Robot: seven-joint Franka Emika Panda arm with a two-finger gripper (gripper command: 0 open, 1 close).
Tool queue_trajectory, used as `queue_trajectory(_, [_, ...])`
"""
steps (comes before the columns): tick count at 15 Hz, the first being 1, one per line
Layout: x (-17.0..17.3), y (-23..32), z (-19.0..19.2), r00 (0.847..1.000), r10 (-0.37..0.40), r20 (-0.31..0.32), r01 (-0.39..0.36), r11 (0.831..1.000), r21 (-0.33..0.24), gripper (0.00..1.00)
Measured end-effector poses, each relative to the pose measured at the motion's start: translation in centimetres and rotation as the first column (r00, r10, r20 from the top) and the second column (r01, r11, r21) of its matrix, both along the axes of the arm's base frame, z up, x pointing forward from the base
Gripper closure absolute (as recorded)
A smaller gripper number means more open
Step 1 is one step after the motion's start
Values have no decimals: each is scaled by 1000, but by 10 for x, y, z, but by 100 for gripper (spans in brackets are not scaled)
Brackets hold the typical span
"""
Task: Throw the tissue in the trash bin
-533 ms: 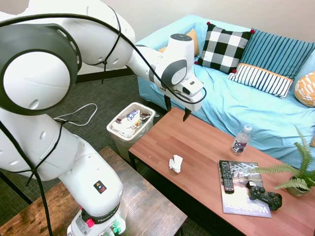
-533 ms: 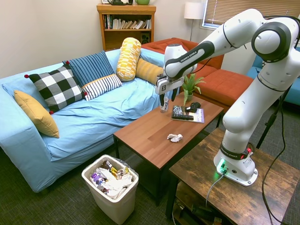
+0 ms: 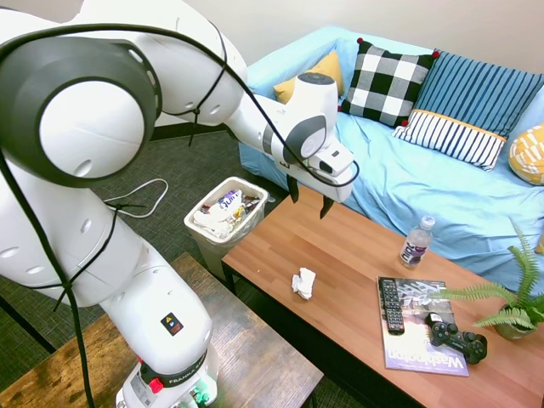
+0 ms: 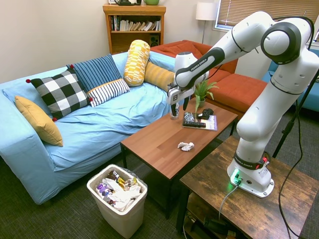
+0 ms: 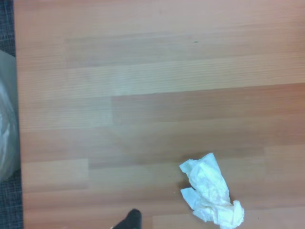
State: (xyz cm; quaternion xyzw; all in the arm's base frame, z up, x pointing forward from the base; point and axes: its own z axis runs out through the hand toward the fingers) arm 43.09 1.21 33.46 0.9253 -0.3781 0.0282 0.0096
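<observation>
Wrist view looks straight down on the tissue (image 5: 210, 193), a crumpled white wad lying loose on the wooden surface (image 5: 157, 95), nothing touching it. From the first exterior view the tissue (image 3: 303, 282) sits near the front edge of the surface, toward the end closest to the trash bin (image 3: 225, 223). It lies by itself, well apart from the other items, so a straight descent looks unobstructed.

The gripper (image 3: 307, 196) hangs above the surface, nearer the sofa-side edge than the tissue, fingers spread and pointing down, holding nothing. Open fingers aimed at the wood suggest the approach stage: it is positioned to come down over the wad, not yet aligned over it. A shift toward the front edge seems needed first.

The trash bin stands on the floor just beside the short end of the surface, liner folded over the rim, already partly filled with wrappers and white papers. Its closeness keeps the carry short once the tissue is pinched.

Farther along the surface: a water bottle (image 3: 416, 242), a magazine (image 3: 420, 331) with a TV remote (image 3: 390, 304) and a game controller (image 3: 456, 337) resting on it, and a potted fern (image 3: 514, 302) at the far end. All well clear of the pick.

A soft wad may slip from a shallow pinch.
</observation>
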Motion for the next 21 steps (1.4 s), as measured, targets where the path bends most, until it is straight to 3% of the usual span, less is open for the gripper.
queue_trajectory(6, [-14, 1, -101, 985, 100, -139, -106, 994, -34, 0])
queue_trajectory(9, [-25, -15, -138, 980, 95, -175, -103, 994, -35, 0])
queue_trajectory(14, [-35, -27, -199, 979, 87, -186, -92, 996, -18, 0])
queue_trajectory(19, [-32, -42, -235, 983, 81, -165, -84, 996, -11, 0])
queue_trajectory(20, [-29, -44, -239, 984, 78, -163, -80, 997, -7, 100])
queue_trajectory(21, [-26, -44, -243, 984, 76, -164, -78, 997, -3, 100])
